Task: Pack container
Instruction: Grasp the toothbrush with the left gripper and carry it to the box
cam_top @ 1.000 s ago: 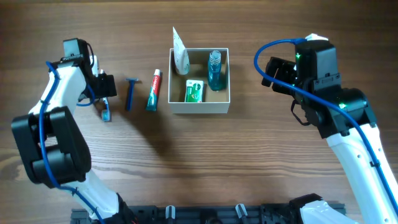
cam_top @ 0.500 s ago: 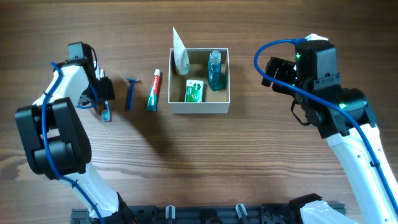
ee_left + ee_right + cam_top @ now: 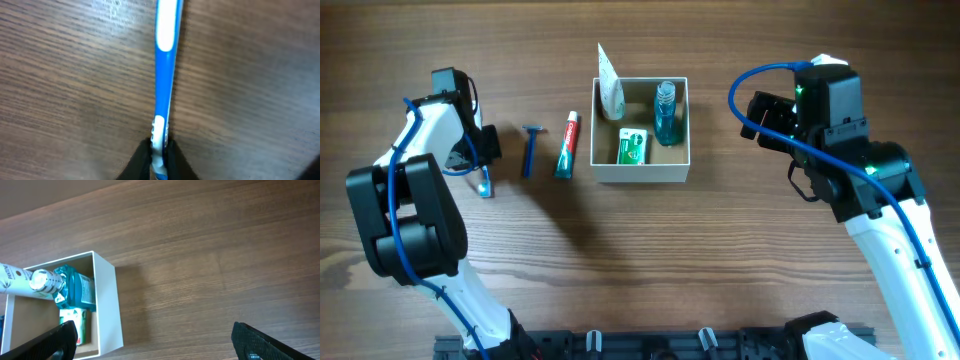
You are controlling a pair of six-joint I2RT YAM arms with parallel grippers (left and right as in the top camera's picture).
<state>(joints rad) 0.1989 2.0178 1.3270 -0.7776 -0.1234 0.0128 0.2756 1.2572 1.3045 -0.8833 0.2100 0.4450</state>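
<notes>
No brand can be read with certainty. Dark lettering is seen on the white tube point(image 3: 20, 278), but it is cut off and too blurred to be made out. Print on the red, white and green toothpaste tube point(image 3: 566, 145) and on the green-and-white packet point(image 3: 633, 146) is too small to be read.

The left arm is stretched to the far left of the counter point(image 3: 740, 250). The left claw point(image 3: 159, 150) is pointed down and is closed on the lower end of a blue and white toothbrush point(image 3: 165, 75), whose handle is pinched between the two dark fingers point(image 3: 142, 157). The right arm is held over the right side of the counter, well apart from everything. The right claw point(image 3: 156, 337) is spread wide with nothing between its fingers.

The container point(image 3: 640, 171) is set at the middle of the counter's far half. It is square and shallow, with thin white walls and a tan inside. The white tube is leaned in its far left corner, a blue bottle point(image 3: 665, 112) is stood at its right, and the packet is laid in front. A blue razor point(image 3: 530, 150) and the toothpaste tube are laid just left of it.
</notes>
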